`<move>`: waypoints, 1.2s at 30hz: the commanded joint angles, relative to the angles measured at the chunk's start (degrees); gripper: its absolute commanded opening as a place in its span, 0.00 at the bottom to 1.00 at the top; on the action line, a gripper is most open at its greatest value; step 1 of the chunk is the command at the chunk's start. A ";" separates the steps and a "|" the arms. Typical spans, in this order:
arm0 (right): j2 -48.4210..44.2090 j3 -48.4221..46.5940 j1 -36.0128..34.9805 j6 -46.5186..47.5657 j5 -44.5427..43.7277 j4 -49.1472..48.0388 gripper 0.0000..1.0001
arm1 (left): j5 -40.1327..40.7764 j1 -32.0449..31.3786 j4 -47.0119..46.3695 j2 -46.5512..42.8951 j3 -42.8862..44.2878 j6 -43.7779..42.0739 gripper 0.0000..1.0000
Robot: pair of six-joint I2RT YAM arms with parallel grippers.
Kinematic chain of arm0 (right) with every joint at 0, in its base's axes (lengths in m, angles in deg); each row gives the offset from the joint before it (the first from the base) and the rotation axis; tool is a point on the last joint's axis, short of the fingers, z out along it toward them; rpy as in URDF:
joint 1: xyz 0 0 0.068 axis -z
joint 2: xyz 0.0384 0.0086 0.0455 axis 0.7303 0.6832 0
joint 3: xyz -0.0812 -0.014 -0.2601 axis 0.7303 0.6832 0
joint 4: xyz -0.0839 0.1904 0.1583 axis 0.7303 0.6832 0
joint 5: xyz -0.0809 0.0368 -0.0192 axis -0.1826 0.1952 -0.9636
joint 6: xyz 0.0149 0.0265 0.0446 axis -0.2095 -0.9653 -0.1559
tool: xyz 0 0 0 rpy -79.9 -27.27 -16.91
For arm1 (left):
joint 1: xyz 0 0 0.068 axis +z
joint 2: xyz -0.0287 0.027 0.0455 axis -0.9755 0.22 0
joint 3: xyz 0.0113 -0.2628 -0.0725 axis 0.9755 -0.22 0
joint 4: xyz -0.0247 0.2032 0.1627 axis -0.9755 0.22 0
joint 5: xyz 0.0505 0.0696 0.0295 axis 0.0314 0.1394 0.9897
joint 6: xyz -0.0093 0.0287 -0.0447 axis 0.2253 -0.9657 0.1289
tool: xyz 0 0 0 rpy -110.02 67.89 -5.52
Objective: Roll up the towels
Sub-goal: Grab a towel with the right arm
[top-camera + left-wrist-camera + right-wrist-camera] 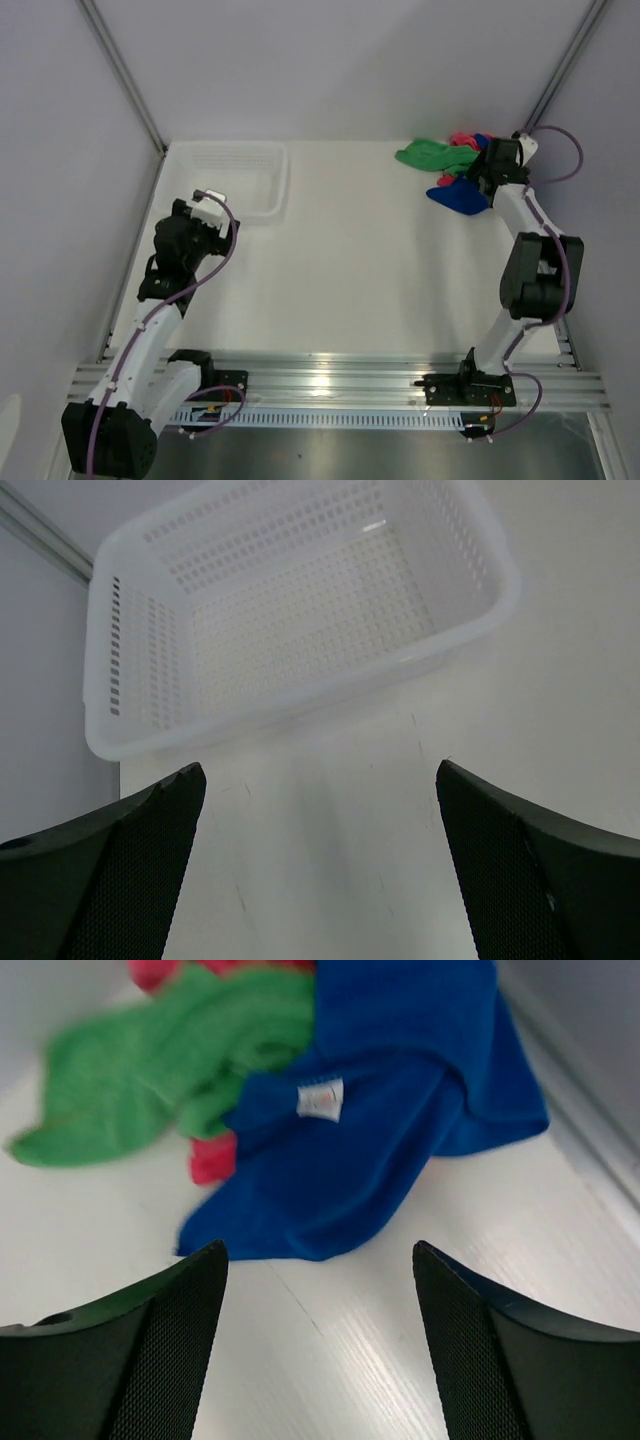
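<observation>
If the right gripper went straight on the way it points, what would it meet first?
Probably the blue towel, its near edge straight ahead of the open right gripper, though depth is unclear.

Looks like robot lab, small test booth. Not home, not kitchen. Plain white table [350,280], bare pale walls [330,60] close on three sides. Thin metal posts [122,75] in back corners. Shiny metal rail [340,372] along near edge, two robot arms bolted to it: left arm [150,320], right arm [525,270]. Purple cables [236,232] run along arms. On table: white plastic basket [245,180], little heap of towels [450,170]. Rest all white, grey, black.
</observation>
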 commanded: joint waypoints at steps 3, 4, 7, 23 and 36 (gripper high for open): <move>13.98 -13.99 0.33 -2.94 0.73 14.10 0.74 | 1.75 -0.12 7.08 1.52 1.45 -1.43 1.00; 15.30 -15.24 0.06 -2.85 0.12 14.37 0.73 | 1.75 -0.12 7.00 1.61 1.45 -1.43 0.99; 17.60 -18.06 -0.47 -1.19 -5.14 14.11 0.72 | 1.84 -0.12 7.08 2.04 1.28 -1.52 1.00; 29.90 -33.00 0.41 4.80 -2.61 13.49 0.77 | 2.63 -0.12 6.64 4.42 0.93 -1.78 0.99; 32.72 -36.70 0.85 8.92 -5.25 10.16 0.59 | 1.93 -0.12 7.08 4.68 0.75 -1.87 1.00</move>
